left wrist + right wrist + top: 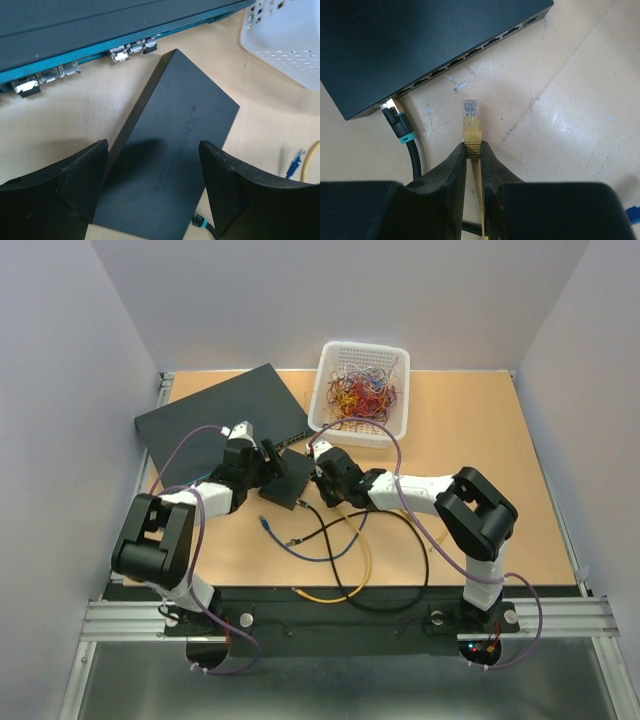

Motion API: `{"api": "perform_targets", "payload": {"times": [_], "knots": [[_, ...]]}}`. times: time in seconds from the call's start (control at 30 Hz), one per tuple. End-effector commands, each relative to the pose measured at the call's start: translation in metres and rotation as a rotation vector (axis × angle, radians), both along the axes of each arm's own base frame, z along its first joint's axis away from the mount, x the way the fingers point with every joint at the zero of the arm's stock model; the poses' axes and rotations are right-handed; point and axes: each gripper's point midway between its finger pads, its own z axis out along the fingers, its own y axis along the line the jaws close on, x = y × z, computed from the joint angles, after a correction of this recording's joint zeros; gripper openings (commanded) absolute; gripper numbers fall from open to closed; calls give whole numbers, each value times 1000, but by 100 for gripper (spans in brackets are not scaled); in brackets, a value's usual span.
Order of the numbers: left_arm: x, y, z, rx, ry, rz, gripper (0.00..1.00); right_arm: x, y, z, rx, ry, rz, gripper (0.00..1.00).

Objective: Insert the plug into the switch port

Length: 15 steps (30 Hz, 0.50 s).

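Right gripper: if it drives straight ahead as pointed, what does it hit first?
The yellow plug in the right gripper leads. Past a strip of table it would meet the black switch at its port edge, about mid-row and at a slant. Whether the heights match is unclear.

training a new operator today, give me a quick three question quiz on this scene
1. True or false: the yellow plug is already seated in a port of the black switch.
2. Which fingers hold the yellow plug? A) left B) right C) neither
3. Fill in: the cable already plugged into the switch is ____ with a teal tag.
Key: 1 false, it sits short of the port row. 2 B, right fingers shut on it, left fingers open over the switch. 3 black.
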Motion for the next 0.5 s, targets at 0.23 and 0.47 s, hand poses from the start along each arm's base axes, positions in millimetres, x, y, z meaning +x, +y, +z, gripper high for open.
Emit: {"api": "perform_targets", "payload": {"times": [0.23,0.47], "knots": [[35,-23,-10,-25,-34,-97,78,-4,46,5,47,82,164,0],[34,-28,-14,-33,-30,-116,75,-5,51,0,33,89,185,0]]}}
